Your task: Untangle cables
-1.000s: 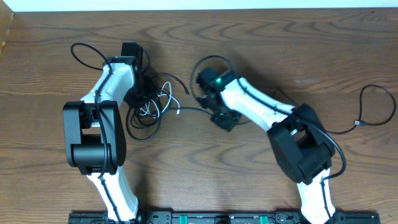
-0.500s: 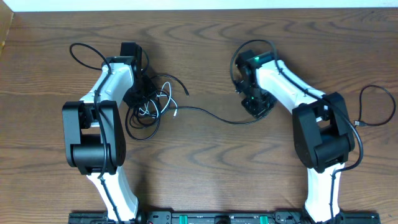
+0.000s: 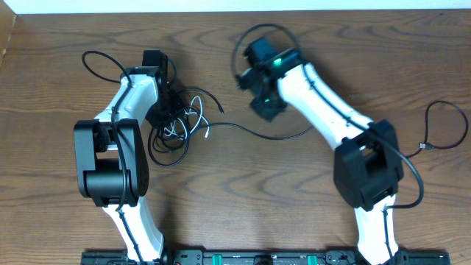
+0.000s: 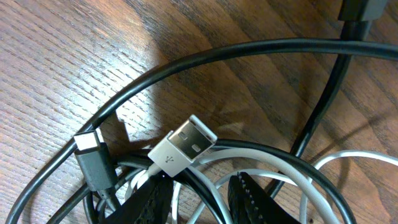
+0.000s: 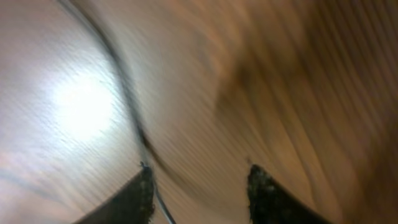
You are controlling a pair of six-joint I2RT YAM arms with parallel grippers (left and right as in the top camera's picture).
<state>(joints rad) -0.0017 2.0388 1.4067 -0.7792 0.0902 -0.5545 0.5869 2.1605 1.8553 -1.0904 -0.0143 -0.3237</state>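
Since half a second ago my right gripper [image 3: 266,109] has swung left and toward the far edge of the bench [image 3: 59,44], away from the spot where it sat at the end of the drawn-out black cable [image 3: 254,134]. That cable lies in much the same shallow curve as before, running from the tangle rightward and passing under the right forearm. The left arm has not moved at all across the 3 overhead frames.

The right arm reaches up and left from its base, elbow bent over the right half of the bench, wrist well forward. Its wrist view is smeared with motion. I can make out the 2 fingers [image 5: 138,190] standing wide apart, released, with a thin dark cord passing just inside the left-hand one in the picture.

The left arm stretches straight ahead, with the left gripper [image 4: 199,193] down on the cables [image 3: 180,129], which sit bunched just right of it on the left half of the bench. Its fingers are part open at the bundle, with white and black cords between them. Just ahead of them lie a white USB plug [image 4: 183,146] and a black plug [image 4: 93,158].
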